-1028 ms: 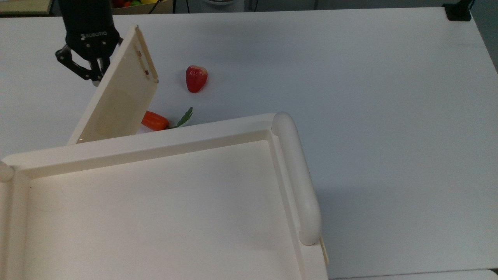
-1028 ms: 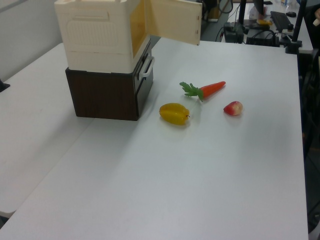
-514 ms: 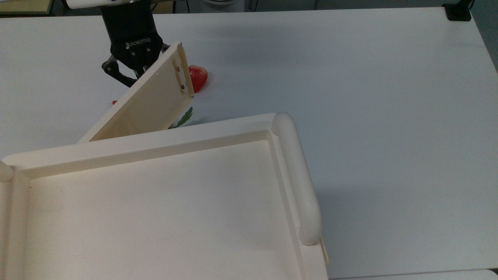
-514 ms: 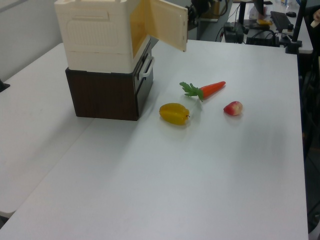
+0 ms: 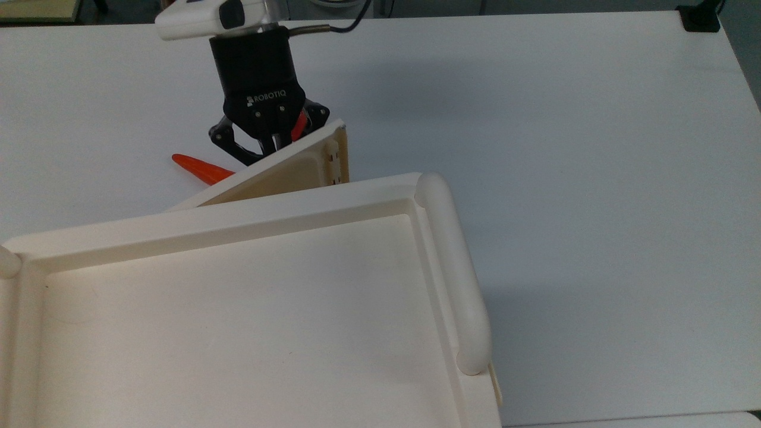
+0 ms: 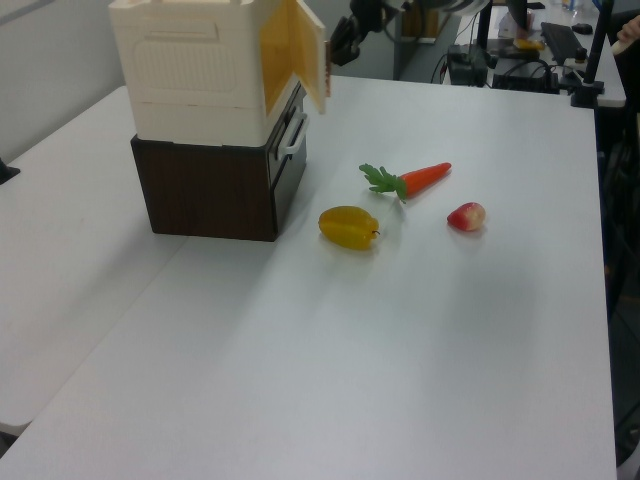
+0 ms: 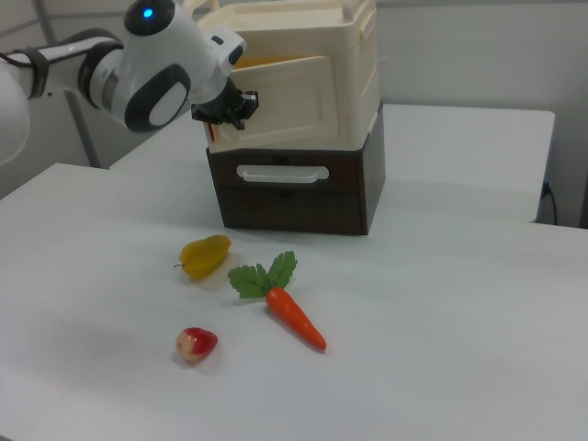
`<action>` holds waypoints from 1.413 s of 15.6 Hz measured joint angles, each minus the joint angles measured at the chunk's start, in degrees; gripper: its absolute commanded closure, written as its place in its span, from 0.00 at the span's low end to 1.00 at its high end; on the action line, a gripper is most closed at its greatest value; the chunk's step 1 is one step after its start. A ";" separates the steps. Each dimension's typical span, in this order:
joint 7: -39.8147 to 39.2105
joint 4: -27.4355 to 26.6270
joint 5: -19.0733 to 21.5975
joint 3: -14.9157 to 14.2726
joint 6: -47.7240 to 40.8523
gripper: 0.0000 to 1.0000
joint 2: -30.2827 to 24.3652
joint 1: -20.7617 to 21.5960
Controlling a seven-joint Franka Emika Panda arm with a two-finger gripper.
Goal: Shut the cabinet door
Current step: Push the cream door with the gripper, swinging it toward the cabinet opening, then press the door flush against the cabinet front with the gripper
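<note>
The cream cabinet (image 5: 238, 309) shows its recessed top and rounded bar (image 5: 455, 273) in the top view. It stands on a dark brown drawer unit (image 6: 215, 185). The cabinet door (image 5: 297, 169) is a thin cream panel, partly open, with its free edge swung near the cabinet front. My black gripper (image 5: 274, 144) is shut, with nothing held, against the door's outer face near that free edge. In the left view the door (image 6: 306, 58) stands at a narrow angle with the gripper (image 6: 343, 45) just behind it. In the right view the gripper (image 7: 230, 112) is in front of the door (image 7: 289, 101).
On the white table (image 5: 565, 148) lie a carrot (image 6: 415, 178), a yellow fruit (image 6: 349, 227) and a red strawberry-like fruit (image 6: 466, 216), all in front of the cabinet. The carrot's tip (image 5: 199, 167) shows beside the door. The drawer unit has a white handle (image 7: 282, 172).
The gripper has moved toward the top view's right and nearer the cabinet, swinging the door from wide open to a narrow angle. The red fruit is now partly hidden behind the gripper in the top view.
</note>
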 measured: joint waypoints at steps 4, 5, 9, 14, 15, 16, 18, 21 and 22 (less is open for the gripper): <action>6.94 0.12 0.00 0.14 12.82 1.00 5.11 2.22; 8.38 0.17 0.00 0.64 15.46 1.00 6.40 2.35; 13.32 1.92 0.00 2.41 21.04 1.00 9.55 2.41; 16.22 3.06 0.00 2.43 21.04 1.00 10.24 2.38; 16.50 3.09 0.00 2.43 21.04 1.00 10.26 2.38; 16.67 3.10 0.00 2.43 21.04 1.00 10.27 2.38; 16.76 3.11 0.00 2.43 21.04 1.00 10.28 2.38; 16.98 2.99 0.00 2.44 21.03 1.00 10.15 2.33; 17.07 2.58 0.02 2.44 21.02 1.00 9.86 2.24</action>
